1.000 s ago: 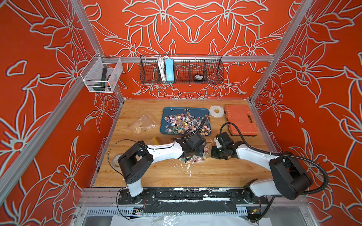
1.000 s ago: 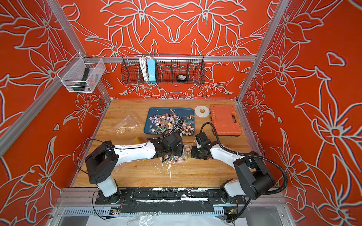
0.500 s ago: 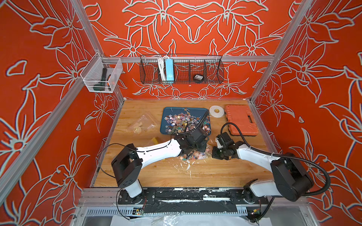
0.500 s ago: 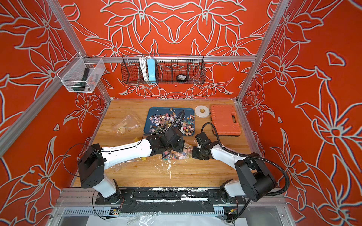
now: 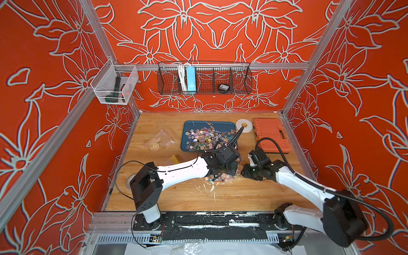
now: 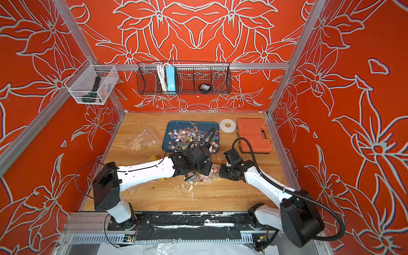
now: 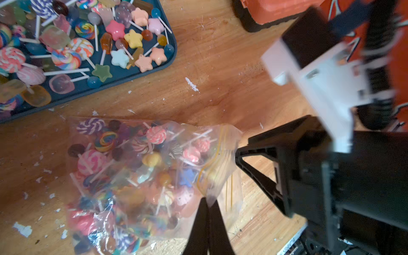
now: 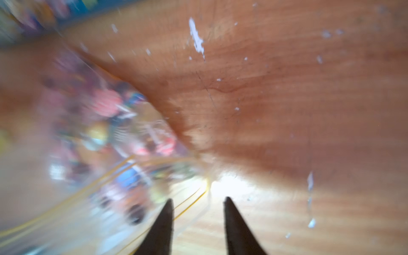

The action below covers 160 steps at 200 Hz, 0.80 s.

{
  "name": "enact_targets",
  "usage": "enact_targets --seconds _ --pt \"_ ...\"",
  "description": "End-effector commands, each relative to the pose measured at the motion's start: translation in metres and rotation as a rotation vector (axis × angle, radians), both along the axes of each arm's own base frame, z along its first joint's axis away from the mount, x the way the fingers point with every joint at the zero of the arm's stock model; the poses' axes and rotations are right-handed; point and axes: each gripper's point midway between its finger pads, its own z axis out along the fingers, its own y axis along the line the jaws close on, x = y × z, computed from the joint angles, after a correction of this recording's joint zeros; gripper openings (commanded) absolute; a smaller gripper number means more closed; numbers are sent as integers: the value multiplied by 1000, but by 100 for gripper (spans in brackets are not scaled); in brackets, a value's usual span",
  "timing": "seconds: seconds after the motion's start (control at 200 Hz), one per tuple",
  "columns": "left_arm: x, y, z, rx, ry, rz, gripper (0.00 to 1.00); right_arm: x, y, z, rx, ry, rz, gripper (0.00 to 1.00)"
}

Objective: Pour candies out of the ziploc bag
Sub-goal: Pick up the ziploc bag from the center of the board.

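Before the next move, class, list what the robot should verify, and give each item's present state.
1. Fingers of the left gripper shut on an edge of the ziploc bag: ok.
2. Fingers of the right gripper apart, open at the bag's corner: ok.
3. Bag mouth unzipped: cannot tell.
4. The candies poured out: not ok; the bag lies full on the table.
5. The blue tray close beside the bag: ok.
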Motion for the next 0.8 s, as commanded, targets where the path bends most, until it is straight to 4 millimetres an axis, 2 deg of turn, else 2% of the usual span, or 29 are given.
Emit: enact_targets --seconds 0.0,0.05,0.115,0.28,0.395,0.5,0.691,0.796 --pt "-7 -2 -13 22 33 -19 0 -15 0 15 104 26 -75 63" --pt "-8 -3 -15 17 42 -22 0 -16 3 21 155 19 -101 72" --pt "-10 -5 -19 12 53 -27 0 -16 4 27 208 18 -137 76" --pt "-13 -9 -25 2 74 -37 0 -9 10 30 326 39 -226 78" --pt "-15 -11 -26 -5 80 -45 0 -5 22 30 417 73 -252 79" --pt "-17 -13 -28 -6 85 -51 0 1 32 39 491 72 -254 79" --pt "-17 -13 -34 5 96 -50 0 3 34 47 502 57 -249 79" --pt "-17 -16 -32 -15 96 -54 0 3 35 41 499 72 -248 79"
